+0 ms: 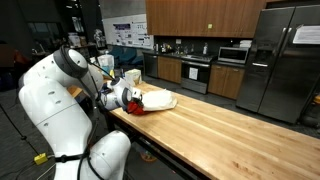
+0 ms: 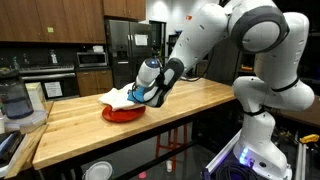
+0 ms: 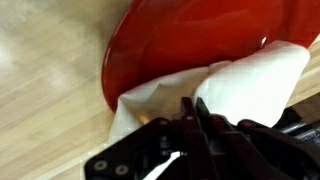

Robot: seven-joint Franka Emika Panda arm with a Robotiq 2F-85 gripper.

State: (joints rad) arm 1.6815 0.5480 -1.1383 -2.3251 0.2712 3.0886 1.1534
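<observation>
Where the arm bends low over the wooden counter [image 2: 80, 125], the gripper [image 2: 136, 97] has its jaws drawn narrow, pinched together on a fold of a white cloth [image 2: 118, 96]. Directly beneath the gripper sits a red dish [image 2: 124, 115], shallow and round, resting flat on the wood near the counter's edge. The cloth is the only thing I can see in it: it is draped over the dish, part bunched up at the fingers and the rest spilling away from them across the rim. In the wrist view the dark fingers [image 3: 203, 112] meet on the cloth [image 3: 250, 80], with the glossy bare inside of the dish [image 3: 200, 40] just beyond the tips and pale wood [image 3: 40, 80] off to one side. In an exterior view the cloth [image 1: 160, 100] spreads out ahead of the gripper [image 1: 133, 100], hiding most of the dish, whose red edge [image 1: 137, 111] peeks out just below the fingers.
</observation>
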